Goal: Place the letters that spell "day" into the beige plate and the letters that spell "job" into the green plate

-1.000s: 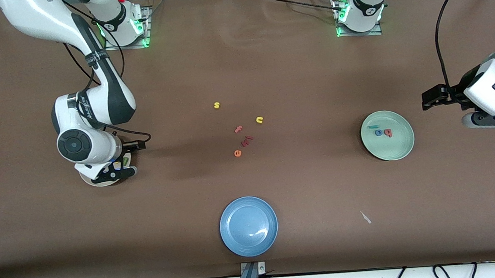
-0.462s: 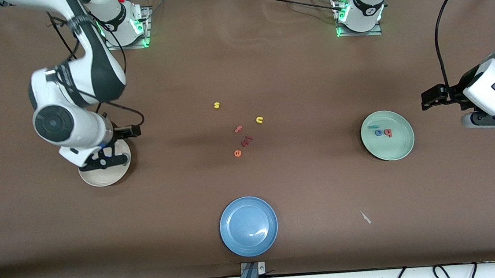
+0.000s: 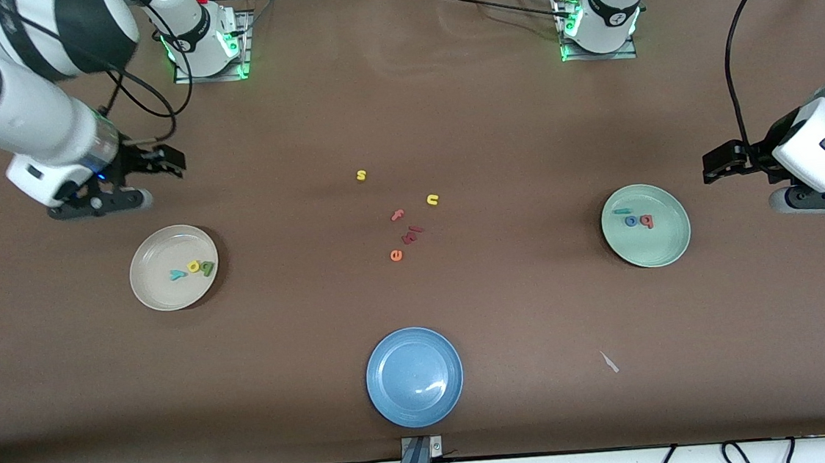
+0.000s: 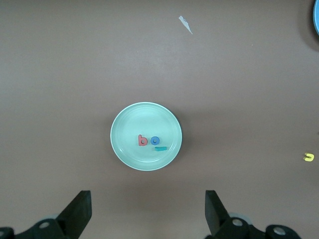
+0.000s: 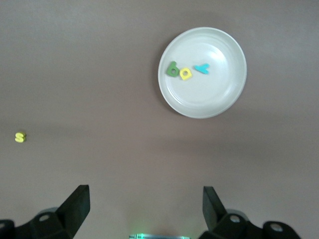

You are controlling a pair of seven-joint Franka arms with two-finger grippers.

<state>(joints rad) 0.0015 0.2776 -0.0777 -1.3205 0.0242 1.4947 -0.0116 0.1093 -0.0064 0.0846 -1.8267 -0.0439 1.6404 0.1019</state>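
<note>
Even, fairly bright overhead light falls on the brown worktop [image 3: 493, 129], leaving only soft, faint shadows. A white glare patch sits on the blue plate [image 3: 414, 376] near its 4 o'clock rim, and the beige plate [image 5: 202, 72] shows mild sheen. Green lamps glow at both arm bases near 12 o'clock. The right arm [image 3: 21, 122] looks slightly motion-blurred. Wrist views are softer, with dimmer corners.

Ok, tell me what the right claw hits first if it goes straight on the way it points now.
Probably bare tabletop. The open right claw points down at brown table, with the beige plate and the yellow s off to either side of its line. Depth is hard to judge, so this is a guess.
</note>
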